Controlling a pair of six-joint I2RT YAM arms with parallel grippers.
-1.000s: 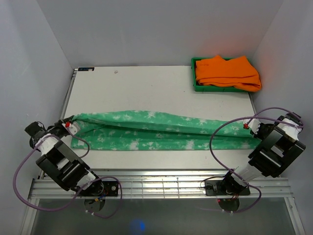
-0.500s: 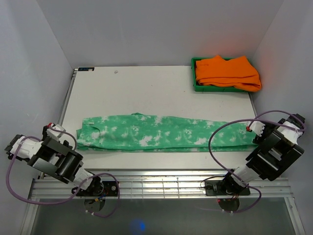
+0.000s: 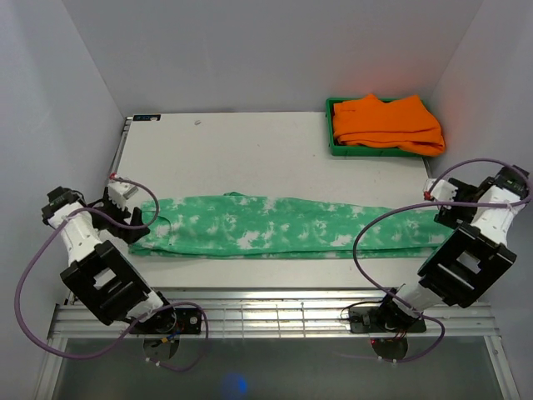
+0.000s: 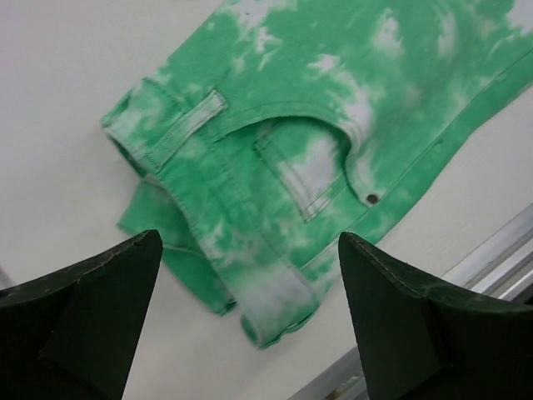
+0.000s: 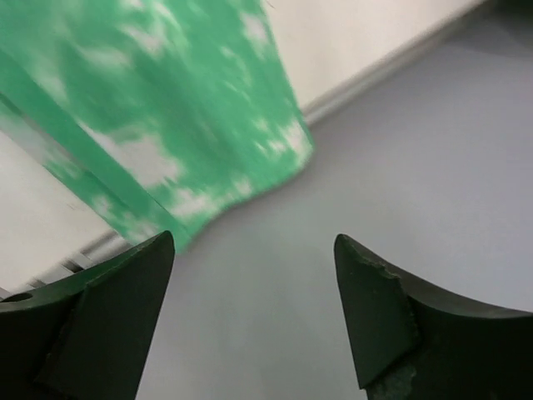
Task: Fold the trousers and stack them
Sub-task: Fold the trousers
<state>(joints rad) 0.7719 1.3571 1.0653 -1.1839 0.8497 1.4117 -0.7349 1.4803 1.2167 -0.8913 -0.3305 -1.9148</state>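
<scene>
A second ago both my grippers were clamped on the ends of the trousers (image 3: 283,227), holding them stretched and creased above the table (image 3: 250,150). Now I have let go. My left gripper (image 3: 123,204) stands with its jaws wide apart just left of the waist, nothing between them, and my right gripper (image 3: 443,198) is also spread and empty, lifted just past the hem end.

The trousers have settled flat in one long band running left to right across the near half of the table, waist at the left, hems reaching the table's right edge. They are green with white mottled blotches. In my left wrist view the waistband, a belt loop and a pocket with a small rivet show, one layer lying over another. The right wrist view is blurred.
</scene>
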